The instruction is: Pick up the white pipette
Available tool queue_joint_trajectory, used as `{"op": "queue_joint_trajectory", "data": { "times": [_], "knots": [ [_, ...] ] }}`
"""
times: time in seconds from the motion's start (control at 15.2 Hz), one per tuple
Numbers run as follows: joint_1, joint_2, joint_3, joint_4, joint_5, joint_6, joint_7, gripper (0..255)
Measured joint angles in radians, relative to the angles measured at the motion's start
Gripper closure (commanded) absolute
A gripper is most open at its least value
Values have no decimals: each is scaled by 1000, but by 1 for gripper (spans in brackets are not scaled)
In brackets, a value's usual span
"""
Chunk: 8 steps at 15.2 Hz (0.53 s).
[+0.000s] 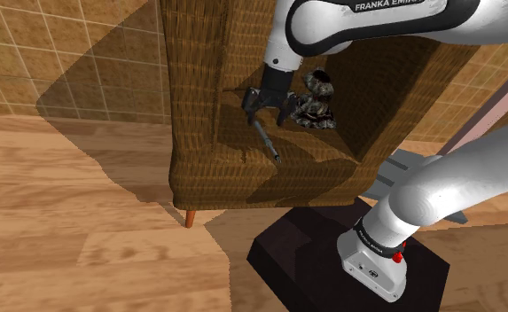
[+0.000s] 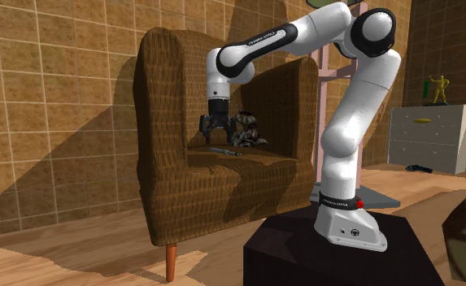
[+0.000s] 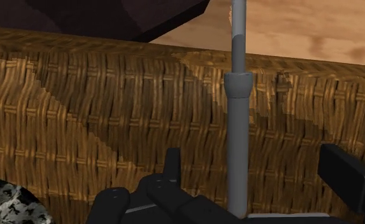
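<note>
Jaws: open, the 2 black halves stood well apart and gripped nothing; they hung low over the seat, pointing down at it.
Pipette [image 3: 237,146]: lay flat on the seat [image 3: 92,121] of the armchair [image 2: 170,106], between the open jaws and touched by neither as far as could be seen; its length ran across the line on which they would close.
Risk, slipping: the rod was thin and round, so a squeeze made too high would probably roll it aside or pinch only its top.
Risk, seat: going low enough meant nearing the weave, and the tips could dig into it or catch.
Risk, tilt: in the shoulder view the jaws seemed to stand over the end nearer the chair back, so a grip there might let the far end droop or swing.
Risk, neighbour: a mottled lump [image 1: 316,105] sat just beside the jaws and could be nudged.
Pipette's look: grey, smooth and straight, with a thicker collar partway along and a paler, slimmer stretch beyond it.
Seat's look: brown basket weave, ribbed, crossed by shadow.
Lump's look: crumpled, patchy black and white.
Armchair's look: high back, 2 tall sides, the same weave all over, and a reddish tapered leg [image 2: 171,262].
Arm [image 2: 304,28]: glossy white with dark joints.
</note>
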Motion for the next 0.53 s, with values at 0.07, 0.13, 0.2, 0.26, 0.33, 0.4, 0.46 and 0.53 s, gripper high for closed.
{"op": "queue_joint_trajectory", "data": {
  "times": [0.07, 0.13, 0.2, 0.26, 0.33, 0.4, 0.46, 0.53],
  "knots": [
    [0, 4, 2, -10, 1, 14, 0, 0],
    [0, 11, 5, -19, 1, 30, 1, 0],
    [1, 12, 6, -34, 3, 46, -2, 0],
    [1, 15, 7, -44, 4, 58, -2, 0],
    [1, 17, 8, -47, 4, 63, -2, 255],
    [1, 18, 8, -48, 4, 66, -2, 255],
    [0, 15, 6, -48, 1, 63, -2, 255],
    [-1, 14, 5, -48, 0, 62, -2, 255]
  ]
}}
